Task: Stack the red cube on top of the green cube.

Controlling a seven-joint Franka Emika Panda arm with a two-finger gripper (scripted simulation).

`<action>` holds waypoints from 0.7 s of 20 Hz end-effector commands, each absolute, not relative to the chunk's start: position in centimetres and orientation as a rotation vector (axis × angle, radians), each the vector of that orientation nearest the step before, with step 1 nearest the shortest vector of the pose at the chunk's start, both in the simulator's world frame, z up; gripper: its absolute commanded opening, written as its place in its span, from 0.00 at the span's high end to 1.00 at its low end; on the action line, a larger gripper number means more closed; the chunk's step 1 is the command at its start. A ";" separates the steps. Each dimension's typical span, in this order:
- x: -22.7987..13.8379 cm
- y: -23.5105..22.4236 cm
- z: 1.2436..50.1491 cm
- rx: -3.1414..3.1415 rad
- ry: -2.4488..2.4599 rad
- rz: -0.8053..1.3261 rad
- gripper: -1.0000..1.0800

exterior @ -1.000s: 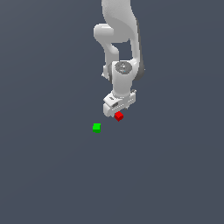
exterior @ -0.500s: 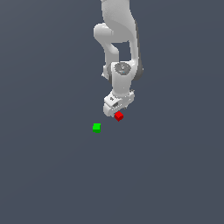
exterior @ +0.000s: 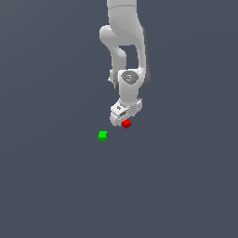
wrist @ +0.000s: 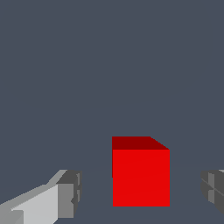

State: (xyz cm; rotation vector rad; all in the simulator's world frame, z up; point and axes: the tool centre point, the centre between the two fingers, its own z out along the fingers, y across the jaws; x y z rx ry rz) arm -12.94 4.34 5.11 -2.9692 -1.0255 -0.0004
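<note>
The red cube [exterior: 126, 123] sits on the grey floor directly under the white gripper [exterior: 122, 120]. In the wrist view the red cube [wrist: 141, 175] stands between the two grey fingertips [wrist: 70, 192], with a gap on each side, so the gripper [wrist: 142, 192] is open and touches nothing. The green cube [exterior: 102, 135] lies on the floor to the exterior view's left of the red cube and a little nearer the camera. It does not show in the wrist view.
The white arm [exterior: 125, 42] rises from the gripper to the upper edge of the exterior view. Plain grey floor [exterior: 186, 186] surrounds both cubes.
</note>
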 end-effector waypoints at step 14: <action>-13.0 4.3 2.0 -2.969 -1.027 0.000 1.00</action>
